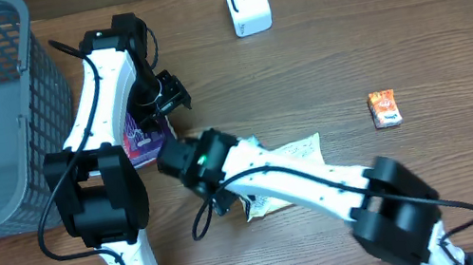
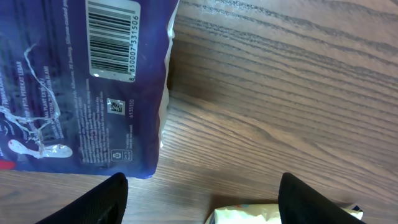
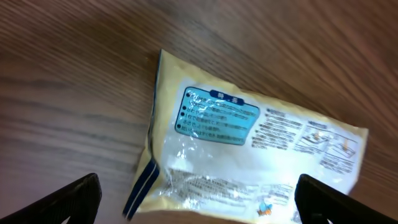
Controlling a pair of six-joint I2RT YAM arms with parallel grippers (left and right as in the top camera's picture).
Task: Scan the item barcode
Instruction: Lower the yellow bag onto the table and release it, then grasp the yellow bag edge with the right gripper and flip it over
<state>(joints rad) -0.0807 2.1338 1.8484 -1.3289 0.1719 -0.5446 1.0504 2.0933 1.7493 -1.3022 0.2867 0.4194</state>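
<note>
While left fingers and right fingers gape open, I see purple plastic pouch barcode-up, pale yellow plastic pouch under right.

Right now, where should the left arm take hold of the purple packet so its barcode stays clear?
Probably the plain end of the purple packet, opposite the barcode. It lies flat, barcode up, so come in low from that end and pinch the edge, leaving the code uncovered.
</note>
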